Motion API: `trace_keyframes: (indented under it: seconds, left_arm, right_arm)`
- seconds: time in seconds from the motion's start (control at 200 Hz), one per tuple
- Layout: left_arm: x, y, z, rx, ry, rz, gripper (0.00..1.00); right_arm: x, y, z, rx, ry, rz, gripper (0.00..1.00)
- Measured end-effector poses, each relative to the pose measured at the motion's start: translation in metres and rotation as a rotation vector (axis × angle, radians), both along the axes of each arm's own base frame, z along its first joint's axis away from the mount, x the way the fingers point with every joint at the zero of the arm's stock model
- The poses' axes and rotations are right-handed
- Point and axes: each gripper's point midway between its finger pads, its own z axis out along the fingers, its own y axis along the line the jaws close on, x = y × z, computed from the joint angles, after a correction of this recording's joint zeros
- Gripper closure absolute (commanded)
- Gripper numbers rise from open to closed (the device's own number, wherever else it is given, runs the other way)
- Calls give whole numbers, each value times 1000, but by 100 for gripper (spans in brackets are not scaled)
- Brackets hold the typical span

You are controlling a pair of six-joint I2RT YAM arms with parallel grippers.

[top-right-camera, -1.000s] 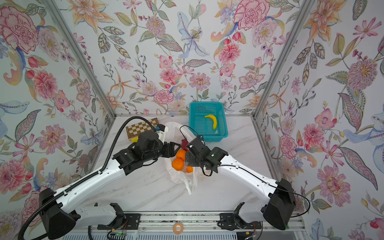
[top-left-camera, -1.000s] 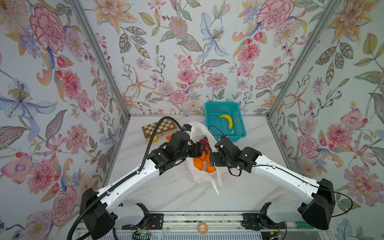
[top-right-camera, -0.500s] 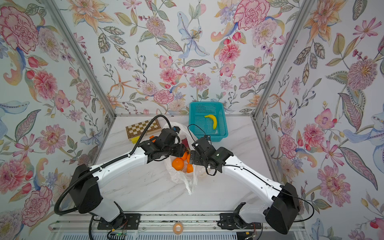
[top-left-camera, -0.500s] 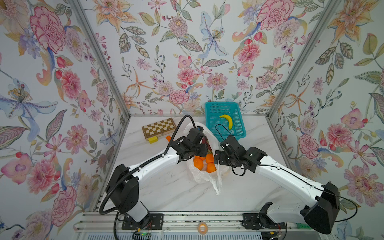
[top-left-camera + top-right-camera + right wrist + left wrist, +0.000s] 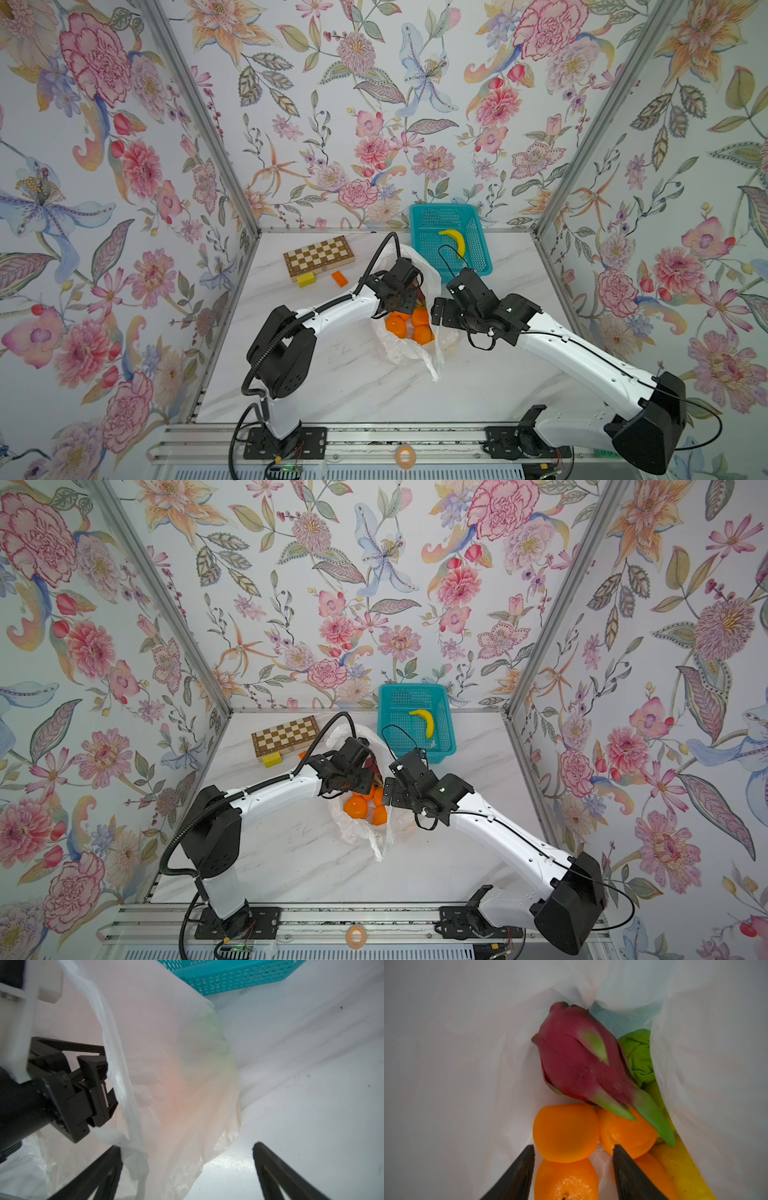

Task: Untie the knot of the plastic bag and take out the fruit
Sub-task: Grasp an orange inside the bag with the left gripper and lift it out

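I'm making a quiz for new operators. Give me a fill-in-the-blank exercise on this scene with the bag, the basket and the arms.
1. The teal basket holds one yellow ____.
2. The left gripper reaches inside the plastic bag with its jaws ____.
3. The round fruits nearest those jaws are coloured ____.
4. Beside the yellow block lies a wooden ____.
Missing words: banana; open; orange; chessboard.

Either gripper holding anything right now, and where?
Nothing is held. Left gripper is open astride an orange in the bag; right gripper is open at its side.
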Motion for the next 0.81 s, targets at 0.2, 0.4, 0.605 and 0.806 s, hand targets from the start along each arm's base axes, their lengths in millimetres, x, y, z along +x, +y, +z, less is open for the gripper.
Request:
trace_keyframes:
  seconds: [0.2,0.4,0.605,0.806]
  left_arm:
    - [11,9,-18,33,23,26,29]
    - [14,10,-30,42,48,27,28]
    - [23,-2,-39,26,58,17,30]
    - [25,-2,-59,37,95,18,28]
  right_arm:
    - [-2,0,7,25,-8,5,1]
    - [-5,3,7,42,8,34,1]
    - [-8,5,12,58,3,55,1]
    - [-10,8,17,78,-2,72,1]
